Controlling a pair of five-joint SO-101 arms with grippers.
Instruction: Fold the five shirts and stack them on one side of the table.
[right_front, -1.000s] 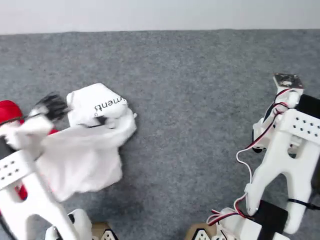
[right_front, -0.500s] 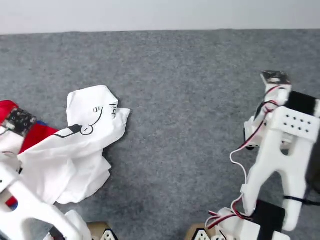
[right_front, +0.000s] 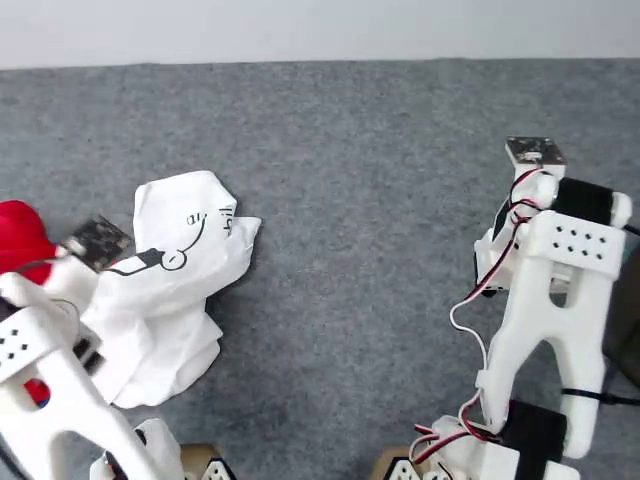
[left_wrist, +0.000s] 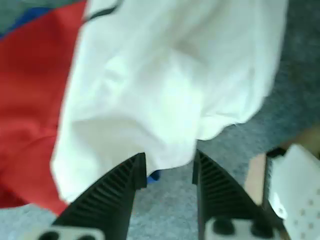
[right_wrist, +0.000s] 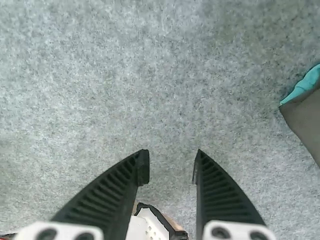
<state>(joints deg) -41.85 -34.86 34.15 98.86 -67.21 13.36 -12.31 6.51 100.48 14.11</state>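
Note:
A crumpled white shirt (right_front: 170, 285) with a black print lies at the left of the grey table, partly over a red shirt (right_front: 22, 238). The left arm (right_front: 45, 350) stands over their near-left edge. In the left wrist view my left gripper (left_wrist: 169, 156) is open just above the white shirt (left_wrist: 175, 75), whose hem reaches the gap between the fingertips; the red shirt (left_wrist: 35, 105) lies beside it and a bit of blue cloth (left_wrist: 153, 175) peeks out under the hem. My right gripper (right_wrist: 171, 152) is open over bare grey table, far right of the shirts, on the right arm (right_front: 550, 260).
The grey carpet-like table (right_front: 380, 200) stretches free between the arms and toward the back. A dark grey and teal object (right_wrist: 304, 112) lies at the edge of the right wrist view. The arm bases (right_front: 200, 465) sit at the front edge.
The white shirt has spread out of its bunched shape and now lies still. The left arm drew back off it, then returned over its edge. The right arm shifted slightly toward the centre.

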